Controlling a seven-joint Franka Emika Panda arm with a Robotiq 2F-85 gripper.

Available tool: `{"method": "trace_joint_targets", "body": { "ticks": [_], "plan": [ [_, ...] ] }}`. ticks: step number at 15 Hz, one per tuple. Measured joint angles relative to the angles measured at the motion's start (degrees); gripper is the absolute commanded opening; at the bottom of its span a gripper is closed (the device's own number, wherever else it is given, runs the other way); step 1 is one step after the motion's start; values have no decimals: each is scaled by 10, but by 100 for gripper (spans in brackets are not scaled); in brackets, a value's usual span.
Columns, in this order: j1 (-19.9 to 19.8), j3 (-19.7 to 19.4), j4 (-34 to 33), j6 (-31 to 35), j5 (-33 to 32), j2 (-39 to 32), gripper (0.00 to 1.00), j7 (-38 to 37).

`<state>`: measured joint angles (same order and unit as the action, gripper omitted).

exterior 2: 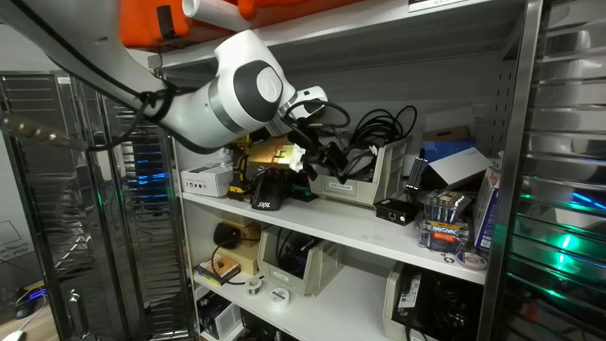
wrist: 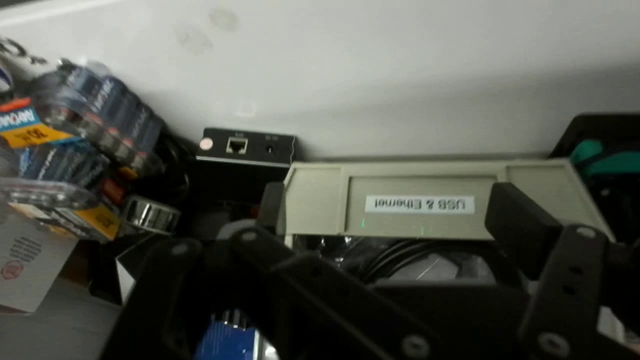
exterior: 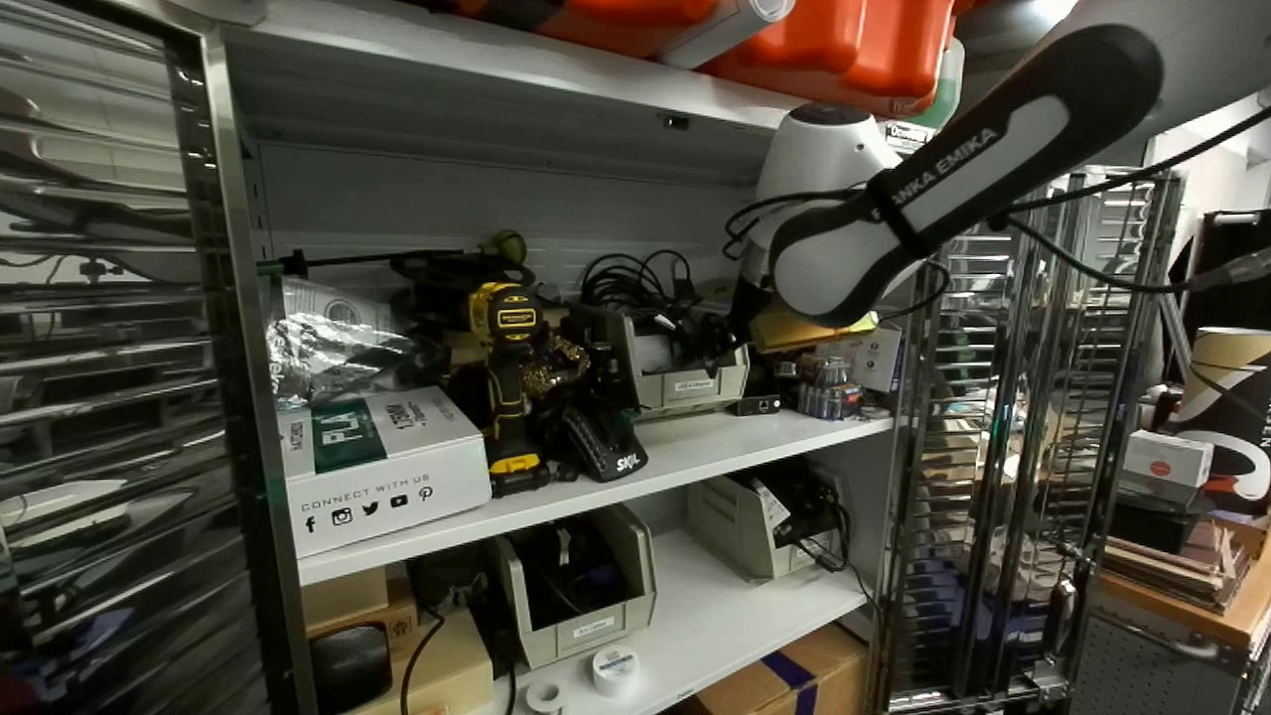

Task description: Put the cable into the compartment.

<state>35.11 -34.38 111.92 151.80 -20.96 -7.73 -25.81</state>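
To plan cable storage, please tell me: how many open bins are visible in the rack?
3: the USB & Ethernet bin in the tall compartment; in the bay below, a middle bin and a right-end bin. Others may be hidden.

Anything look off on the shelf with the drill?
Slightly messy: black cables loop up above the rim of the USB & Ethernet bin, as if overstuffed, and battery packs are piled at clashing angles rather than stacked. No spill or damage visible.
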Motion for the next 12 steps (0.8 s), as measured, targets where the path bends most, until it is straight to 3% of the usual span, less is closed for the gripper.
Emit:
{"method": "trace_joint_targets", "body": {
  "ticks": [2,5,8,12],
  "plan": [
    [-67,87,27,-78,10,57,100,45],
    [-170,195,47,-214,81,126,100,145],
    [-238,242,47,-359,142,166,100,230],
    [-293,256,36,-520,179,187,100,306]
  ]
}}
